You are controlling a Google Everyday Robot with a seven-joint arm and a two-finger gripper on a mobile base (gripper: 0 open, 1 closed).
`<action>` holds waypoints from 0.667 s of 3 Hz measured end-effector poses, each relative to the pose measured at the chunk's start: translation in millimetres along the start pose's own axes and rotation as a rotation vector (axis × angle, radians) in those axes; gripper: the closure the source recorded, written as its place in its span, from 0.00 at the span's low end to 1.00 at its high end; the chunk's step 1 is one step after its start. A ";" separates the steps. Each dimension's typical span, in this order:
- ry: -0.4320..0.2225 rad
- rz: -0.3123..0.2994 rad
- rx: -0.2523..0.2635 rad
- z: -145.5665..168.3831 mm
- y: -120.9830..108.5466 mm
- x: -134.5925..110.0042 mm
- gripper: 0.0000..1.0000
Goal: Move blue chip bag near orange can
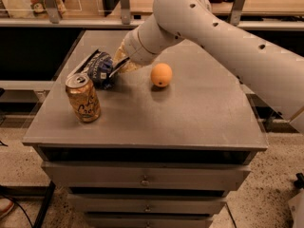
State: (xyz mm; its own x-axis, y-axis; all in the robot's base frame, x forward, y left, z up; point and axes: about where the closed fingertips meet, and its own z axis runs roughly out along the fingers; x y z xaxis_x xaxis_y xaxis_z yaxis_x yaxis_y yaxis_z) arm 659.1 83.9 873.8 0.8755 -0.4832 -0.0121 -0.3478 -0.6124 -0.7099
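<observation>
The gripper (115, 66), jaws clamped on the blue chip bag (96, 68), hangs just behind the orange can (84, 101); best to lower gently and release without toppling the can.

Lab, grey drawer cabinet (190, 175), shelving (57, 23) behind

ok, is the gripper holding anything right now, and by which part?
The gripper, just behind and right of the orange can, is shut on the blue chip bag, pinching the bag's edge that faces the orange.
</observation>
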 end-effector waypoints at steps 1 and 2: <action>-0.018 -0.037 0.002 -2.9 -1.1 -12.5 1.00; -0.041 -0.076 0.005 -8.8 -2.5 -24.3 1.00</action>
State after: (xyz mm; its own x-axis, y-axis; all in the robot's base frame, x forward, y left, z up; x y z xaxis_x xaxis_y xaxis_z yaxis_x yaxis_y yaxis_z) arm 635.8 91.7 882.2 0.9122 -0.4095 0.0128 -0.2786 -0.6428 -0.7136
